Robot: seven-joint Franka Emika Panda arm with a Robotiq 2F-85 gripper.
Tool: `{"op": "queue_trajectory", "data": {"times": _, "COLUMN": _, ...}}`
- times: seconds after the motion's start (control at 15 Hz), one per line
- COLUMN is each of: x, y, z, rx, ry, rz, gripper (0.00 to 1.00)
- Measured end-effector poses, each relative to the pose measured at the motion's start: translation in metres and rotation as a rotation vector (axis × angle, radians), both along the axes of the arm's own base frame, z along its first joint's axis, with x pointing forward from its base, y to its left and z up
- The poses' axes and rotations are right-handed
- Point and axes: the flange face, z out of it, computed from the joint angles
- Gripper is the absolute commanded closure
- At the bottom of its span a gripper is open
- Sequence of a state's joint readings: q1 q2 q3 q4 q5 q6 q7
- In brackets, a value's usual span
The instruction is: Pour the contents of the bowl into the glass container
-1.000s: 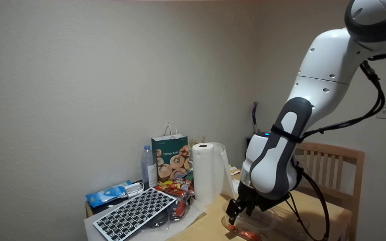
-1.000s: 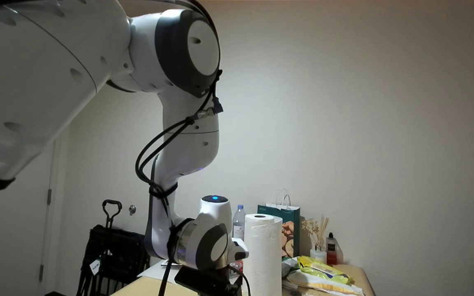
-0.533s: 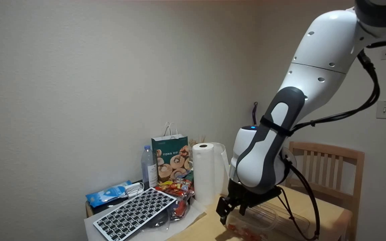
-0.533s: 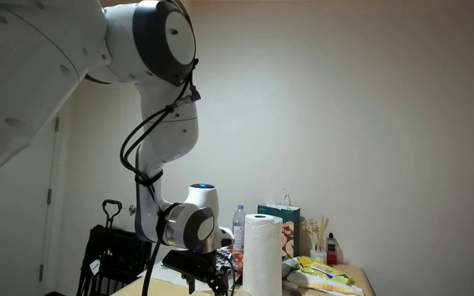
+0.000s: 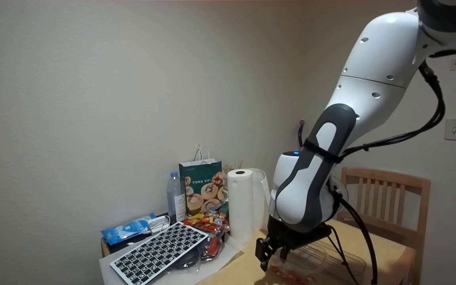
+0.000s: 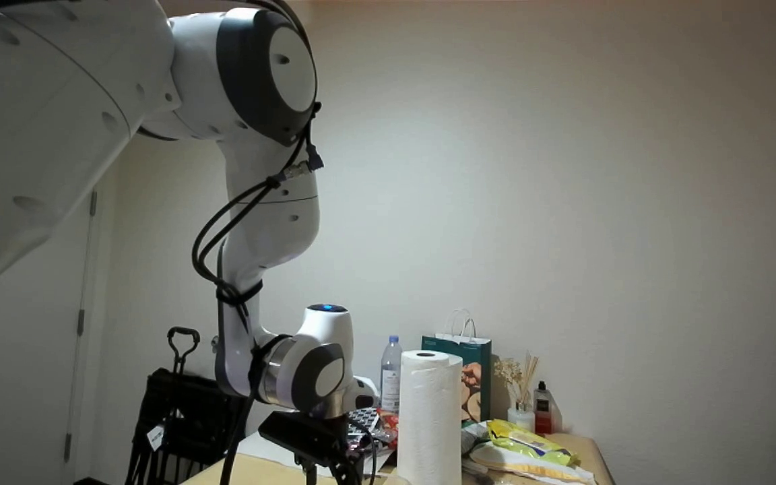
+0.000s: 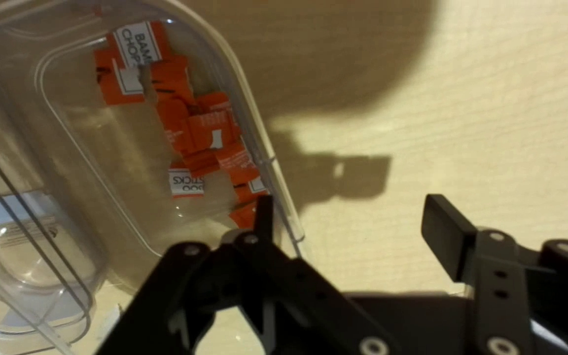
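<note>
Pale tabletop (image 7: 486, 74), and on it the clear tub (image 7: 121, 143) of orange scraps (image 7: 200, 130)!
Gripper (image 7: 350, 222) hangs jaws-apart at the tub's rim; an off-centre pinch could twist it, spilling the lot.

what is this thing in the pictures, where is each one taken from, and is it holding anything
The machine is a single robot arm. Two cameras stand away from it and watch from different places; a third rides on its wrist, looking down past the end effector, the two-fingered part that grasps. On the wooden table is a clear container with orange paper pieces inside, and a clear box beside it. A paper towel roll, a bottle and a patterned board are there too. Nothing is held: the fingers stand apart. In the wrist view, the container's rim shows between them, though I can't tell whether either finger touches it.
</note>
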State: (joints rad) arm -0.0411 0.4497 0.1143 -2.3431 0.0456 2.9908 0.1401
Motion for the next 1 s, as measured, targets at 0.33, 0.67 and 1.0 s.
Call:
{"op": "queue_trajectory", "data": {"times": 0.33, "x": -0.002, "y": -0.015, "z": -0.009, "rx": -0.011, "ry": 0.018, "rz": -0.03, "gripper": 0.85}}
{"op": "queue_trajectory", "data": {"times": 0.67, "x": -0.002, "y": -0.031, "z": -0.012, "rx": -0.022, "ry": 0.024, "rz": -0.06, "gripper": 1.0}}
{"op": "queue_trajectory", "data": {"times": 1.0, "x": 0.01, "y": -0.035, "z": 0.013, "rx": -0.025, "ry": -0.02, "rz": -0.066, "gripper": 0.98}}
